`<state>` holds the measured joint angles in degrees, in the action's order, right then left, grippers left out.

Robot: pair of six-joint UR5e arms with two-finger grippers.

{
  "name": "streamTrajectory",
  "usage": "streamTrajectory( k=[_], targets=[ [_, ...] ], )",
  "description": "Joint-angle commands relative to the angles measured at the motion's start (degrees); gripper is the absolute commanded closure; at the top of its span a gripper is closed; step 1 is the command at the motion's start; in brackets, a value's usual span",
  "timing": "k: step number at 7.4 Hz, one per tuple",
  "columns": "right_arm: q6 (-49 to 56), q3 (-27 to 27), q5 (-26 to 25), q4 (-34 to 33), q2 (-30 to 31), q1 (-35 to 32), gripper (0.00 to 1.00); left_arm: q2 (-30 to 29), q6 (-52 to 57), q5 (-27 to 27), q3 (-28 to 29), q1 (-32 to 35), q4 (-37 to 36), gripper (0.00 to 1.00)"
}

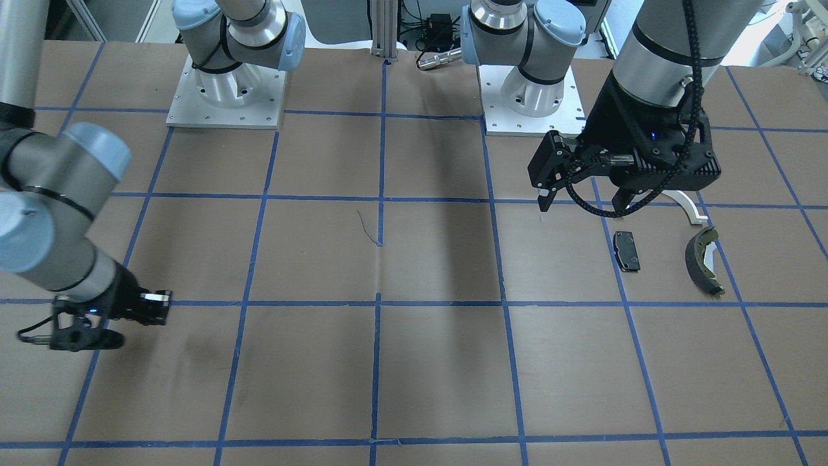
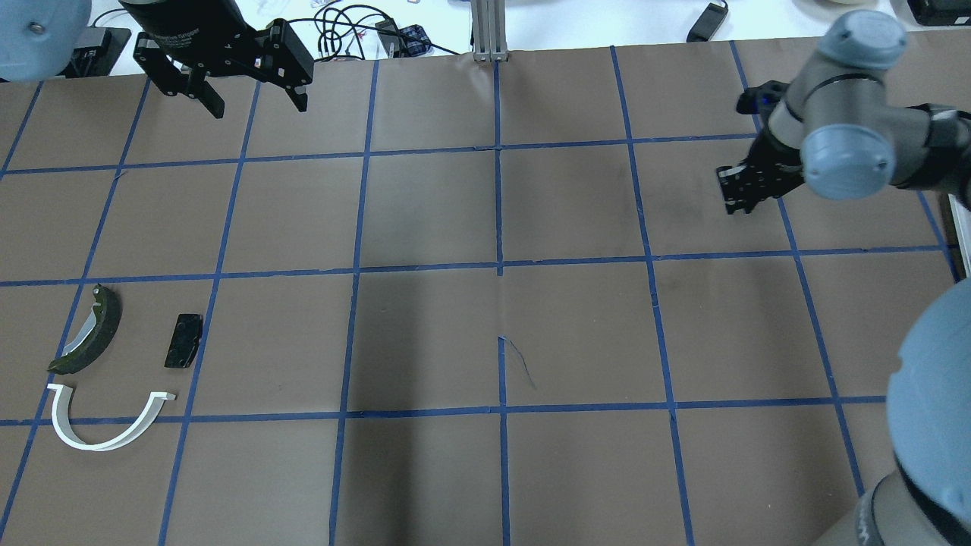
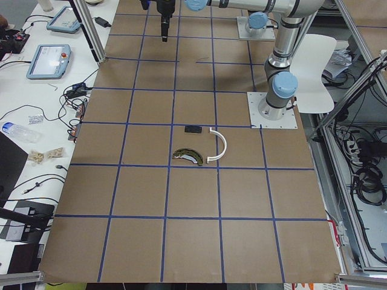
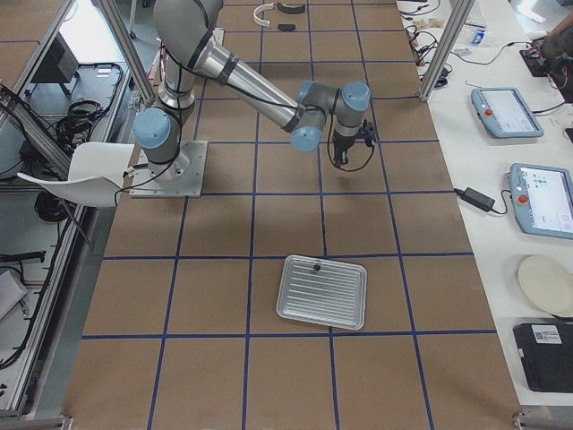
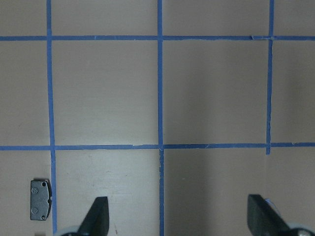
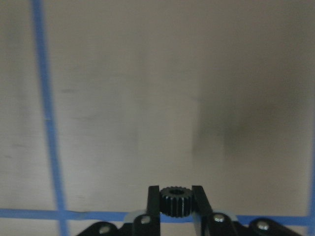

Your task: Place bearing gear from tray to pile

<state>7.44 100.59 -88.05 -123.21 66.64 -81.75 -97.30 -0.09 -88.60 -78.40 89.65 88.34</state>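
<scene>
My right gripper [image 6: 173,206] is shut on a small black toothed bearing gear [image 6: 173,200] and holds it above bare brown table. It shows at the right in the overhead view [image 2: 737,199] and at the lower left in the front view [image 1: 155,309]. The pile lies far to the left in the overhead view: a black rectangular pad [image 2: 183,340], a white thin arc [image 2: 106,438] and a dark olive curved shoe [image 2: 89,329]. My left gripper [image 2: 250,95] is open and empty, high above the table beyond the pile. Its wrist view shows the pad [image 5: 41,199]. The silver ribbed tray [image 4: 322,296] shows whole only in the exterior right view.
Blue tape lines divide the brown paper table into squares. The two arm bases [image 1: 226,97] stand on plates at the robot's side. A small dark item [image 4: 315,267] sits near the tray's far rim. Tablets and cables lie on the white side bench [image 4: 528,179].
</scene>
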Motion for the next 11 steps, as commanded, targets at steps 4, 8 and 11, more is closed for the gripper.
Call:
streamTrajectory(
  k=[4, 8, 11],
  targets=[
    [-50.27, 1.98, 5.60, -8.40, -0.19, -35.18, 1.00, -0.09, 0.00, 0.09, 0.09, -0.26, -0.19, 0.00],
    [-50.09, 1.02, 5.08, -10.38, -2.30, -36.47, 0.00, -0.09, 0.00, 0.00, -0.09, -0.09, -0.10, 0.00],
    [-28.11, -1.45, 4.46, -5.66, -1.78, -22.81, 0.00, -1.83, -1.05, 0.09, -3.32, 0.79, -0.80, 0.00]
  ],
)
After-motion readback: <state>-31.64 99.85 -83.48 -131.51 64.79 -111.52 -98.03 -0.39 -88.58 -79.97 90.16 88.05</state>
